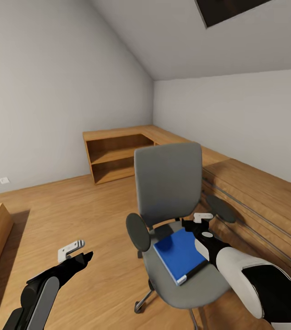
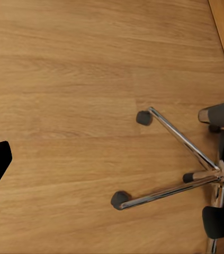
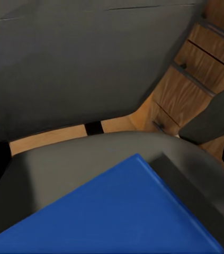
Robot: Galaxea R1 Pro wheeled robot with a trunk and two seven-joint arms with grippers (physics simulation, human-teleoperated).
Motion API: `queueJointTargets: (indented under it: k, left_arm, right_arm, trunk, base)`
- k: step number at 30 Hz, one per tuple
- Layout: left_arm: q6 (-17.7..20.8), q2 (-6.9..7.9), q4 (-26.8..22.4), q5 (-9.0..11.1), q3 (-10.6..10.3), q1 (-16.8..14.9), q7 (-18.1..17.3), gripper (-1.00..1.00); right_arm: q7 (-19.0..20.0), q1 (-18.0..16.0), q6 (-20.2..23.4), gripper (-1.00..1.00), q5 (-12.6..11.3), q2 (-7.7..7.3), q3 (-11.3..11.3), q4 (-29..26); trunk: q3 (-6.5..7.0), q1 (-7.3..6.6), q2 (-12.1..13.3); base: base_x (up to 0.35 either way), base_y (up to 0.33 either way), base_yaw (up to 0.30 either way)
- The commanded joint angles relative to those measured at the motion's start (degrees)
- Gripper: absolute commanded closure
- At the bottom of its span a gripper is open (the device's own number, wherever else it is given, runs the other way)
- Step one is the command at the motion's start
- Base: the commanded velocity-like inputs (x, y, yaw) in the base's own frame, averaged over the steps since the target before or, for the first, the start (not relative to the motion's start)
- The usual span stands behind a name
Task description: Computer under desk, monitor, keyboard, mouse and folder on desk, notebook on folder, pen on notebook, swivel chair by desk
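A: Where is the folder at this moment?

B: It lies flat on the seat of the swivel chair, a bit turned, with one corner pointing to the chair back. The chair stands on the wood floor, close to the low wooden shelving along the wall.

A: And the right gripper?

B: It is over the back part of the seat, just beside the far corner of the folder. In the right wrist view the folder is directly below it. I cannot tell how wide its fingers stand, and I see nothing held in it.

A: The left gripper?

B: It hangs over bare floor, apart from the chair, on the chair's left as the head camera sees it. Nothing is in it; whether it is open I cannot tell. Its wrist camera looks down on the metal base and the castors.
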Motion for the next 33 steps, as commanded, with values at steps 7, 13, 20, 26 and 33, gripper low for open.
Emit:
queueJointTargets:
  k: [7,13,20,26,33]
  left_arm:
    - [0.21,-0.02,-0.05,0.6,0.04,-0.04,0.48,-1.0]
    - [0.21,-0.02,0.21,0.6,0.04,-0.04,0.48,-1.0]
    - [0.21,-0.02,0.39,0.6,0.02,-0.04,0.33,-1.0]
    - [0.21,-0.02,0.71,0.71,0.0,-0.04,0.1,-1.0]
    - [0.13,-0.02,1.12,0.68,-0.05,-0.04,0.05,-1.0]
  right_arm:
    - [-0.1,-0.05,-0.2,-1.0,-0.5,0.02,0.49,0.06]
    - [-0.09,0.0,-0.2,-1.0,-0.49,0.02,0.49,0.06]
    - [-0.09,0.22,-0.2,-1.0,-0.48,0.02,0.57,0.06]
    - [-0.09,0.27,-0.2,-1.0,-0.48,0.02,0.57,0.06]
    - [-0.09,0.28,-0.2,-1.0,-0.48,0.02,0.57,0.06]
  trunk:
    - [-1.32,1.54,-2.85]
    - [-2.39,2.86,-5.26]
    - [-2.57,3.07,-5.66]
    - [-2.57,3.07,-5.66]
    - [-2.57,3.07,-5.66]
  base:
    - [0.0,0.0,0.0]
    - [0.0,0.0,0.0]
    - [0.0,0.0,0.0]
    - [0.019,0.0,0.0]
    - [0.216,0.0,0.0]
